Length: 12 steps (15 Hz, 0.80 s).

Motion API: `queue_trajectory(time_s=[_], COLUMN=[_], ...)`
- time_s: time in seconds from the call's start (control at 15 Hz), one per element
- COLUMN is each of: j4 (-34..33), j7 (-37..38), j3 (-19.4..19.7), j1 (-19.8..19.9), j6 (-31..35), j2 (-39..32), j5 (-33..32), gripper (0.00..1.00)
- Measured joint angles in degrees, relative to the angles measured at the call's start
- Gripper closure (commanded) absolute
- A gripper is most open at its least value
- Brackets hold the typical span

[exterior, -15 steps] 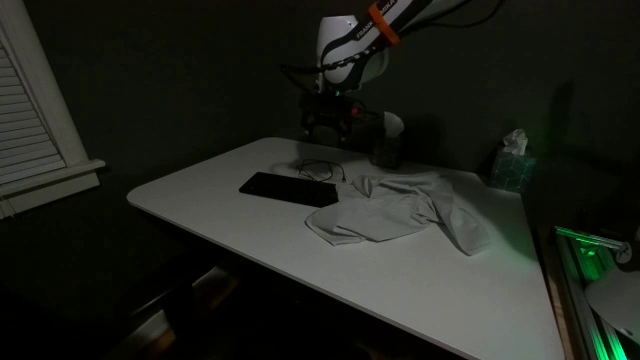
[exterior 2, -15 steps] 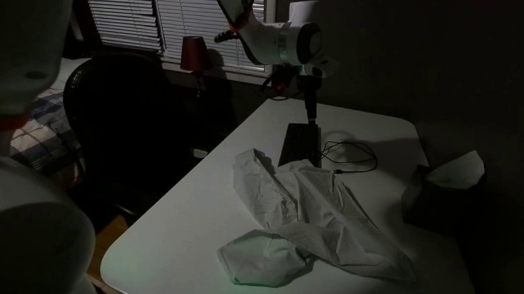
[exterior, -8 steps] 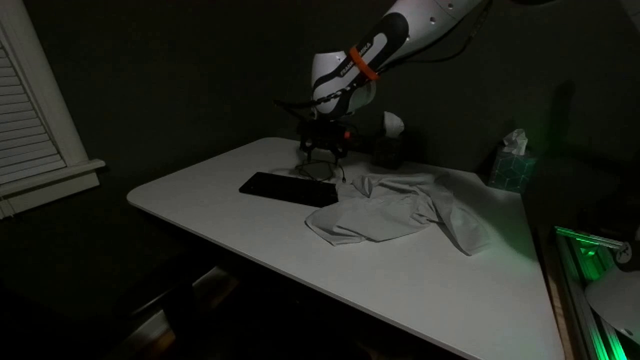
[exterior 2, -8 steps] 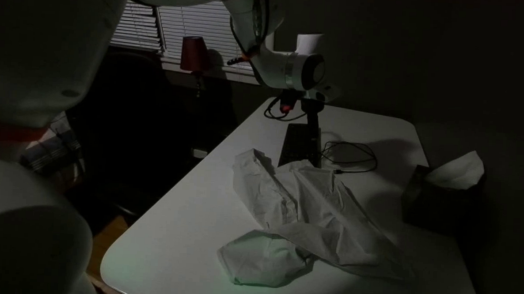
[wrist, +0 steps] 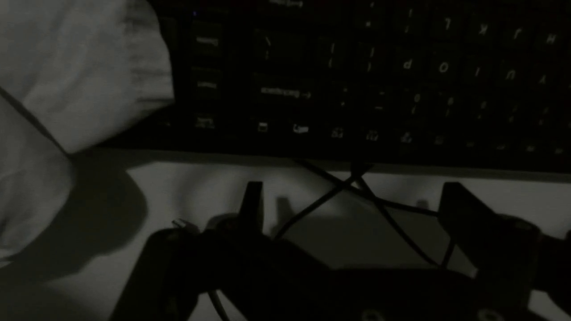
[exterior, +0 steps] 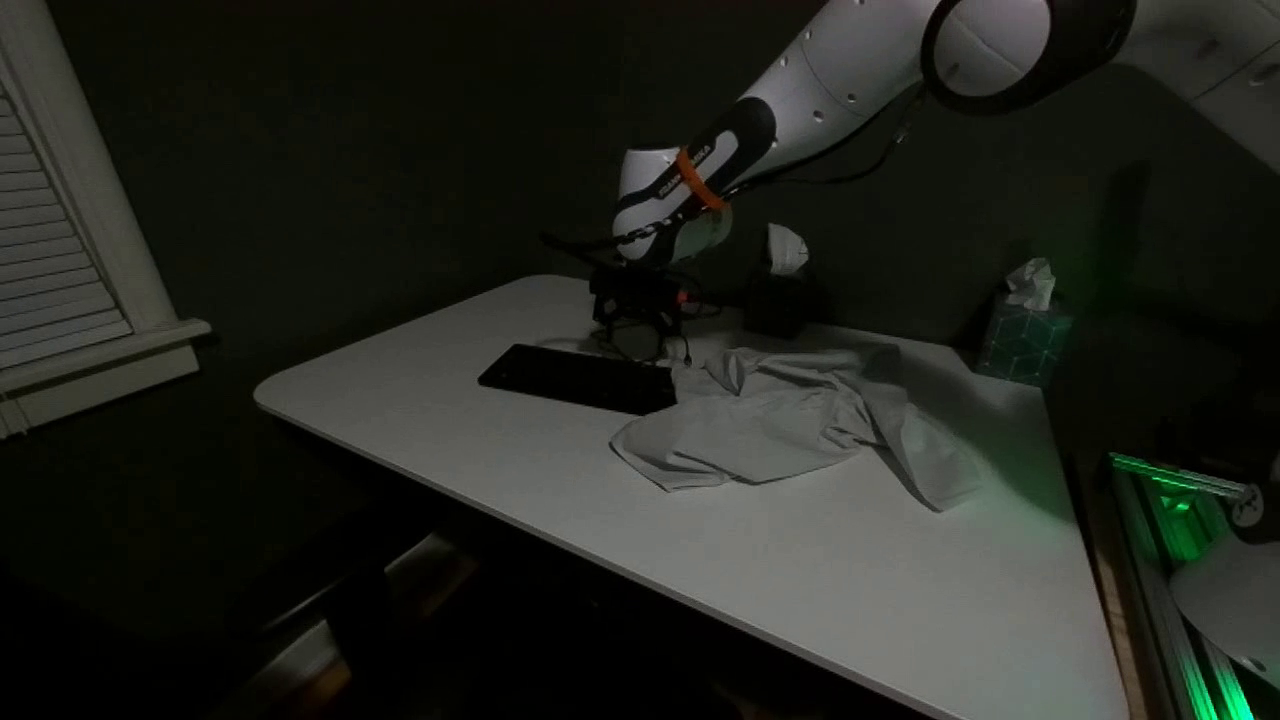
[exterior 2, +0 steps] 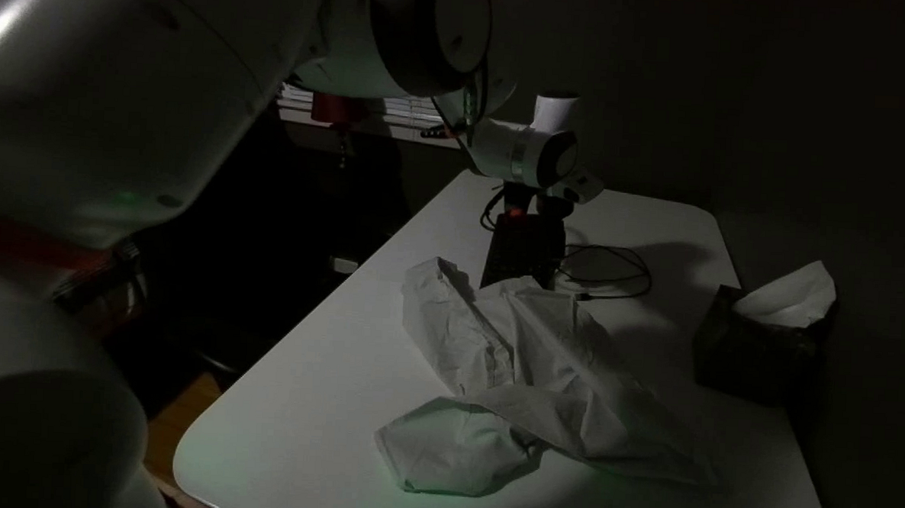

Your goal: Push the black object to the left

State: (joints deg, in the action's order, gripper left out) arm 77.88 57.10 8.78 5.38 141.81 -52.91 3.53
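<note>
A black keyboard lies flat on the white table, in both exterior views [exterior: 570,378] [exterior 2: 509,258]. One end is covered by a crumpled grey-white cloth [exterior: 780,425]. In the wrist view the keyboard [wrist: 312,93] fills the upper part, with its long cable-side edge facing my fingers. My gripper [wrist: 353,183] is open, with its fingers wide apart just beside that edge, over the cable. In an exterior view the gripper [exterior: 636,338] is low over the table on the keyboard's wall side. The fingertips do not touch the table; whether they touch the cable cannot be told.
The thin black cable [wrist: 312,207] runs from the keyboard's edge beneath the gripper, and its loop [exterior 2: 646,276] lies beside the keyboard. A dark tissue box [exterior 2: 754,343] stands near the wall edge. A green patterned tissue box [exterior: 1025,342] stands at a table corner.
My gripper has come down from well above the table to just over it, on the keyboard's cable side. The fingers stay open. The keyboard and cloth have not moved.
</note>
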Motion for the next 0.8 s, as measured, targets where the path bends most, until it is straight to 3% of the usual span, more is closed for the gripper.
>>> queue_trajectory(time_s=[0.47, 0.8], j4=[-7.36, -9.47], j7=[-0.48, 0.84], j3=[0.24, 0.68], j1=[1.09, 0.72], j6=[-0.75, -6.33], j2=[-6.27, -7.59], j5=[0.86, 0.86], gripper=[0.0, 0.0])
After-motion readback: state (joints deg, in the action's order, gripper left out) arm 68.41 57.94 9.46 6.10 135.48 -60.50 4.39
